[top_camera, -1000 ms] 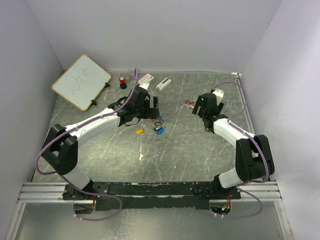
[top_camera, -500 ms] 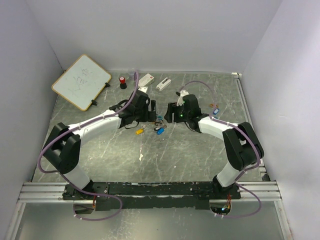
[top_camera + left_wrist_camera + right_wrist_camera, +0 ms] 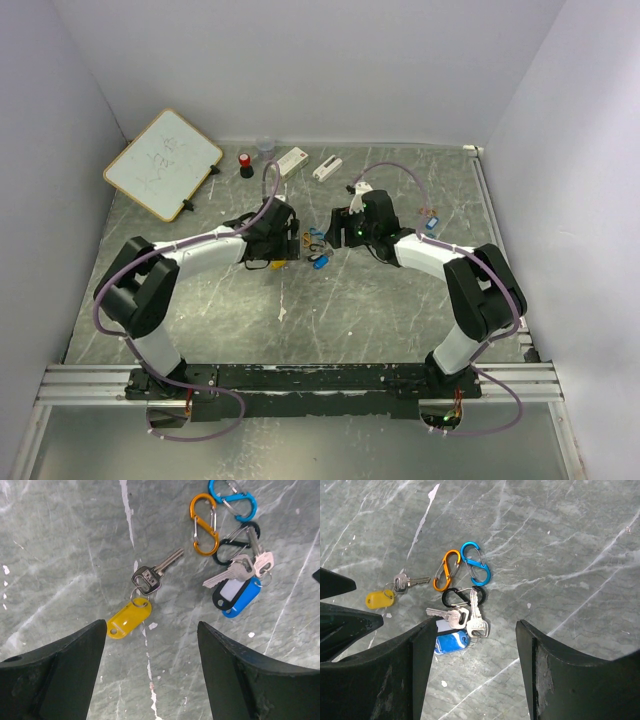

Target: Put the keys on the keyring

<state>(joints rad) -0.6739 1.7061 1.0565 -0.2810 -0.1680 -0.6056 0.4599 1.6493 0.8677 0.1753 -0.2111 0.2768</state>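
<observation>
A key with a yellow tag lies on the grey table, just ahead of my open left gripper. To its right lie an orange carabiner, a blue carabiner and a black carabiner carrying silver keys and a blue tag. My right gripper is open just above the table, with the silver keys and the blue tag beside its left finger. In the top view both grippers face the cluster from either side.
A small whiteboard leans at the back left. A red-capped black cylinder, a clear cup and two white blocks stand along the back. Another small group of orange-red carabiners and a blue tag lies right of the right arm.
The right arm swung left from the right side to the key cluster and now holds there. The left gripper drew back a little toward the yellow tag.
</observation>
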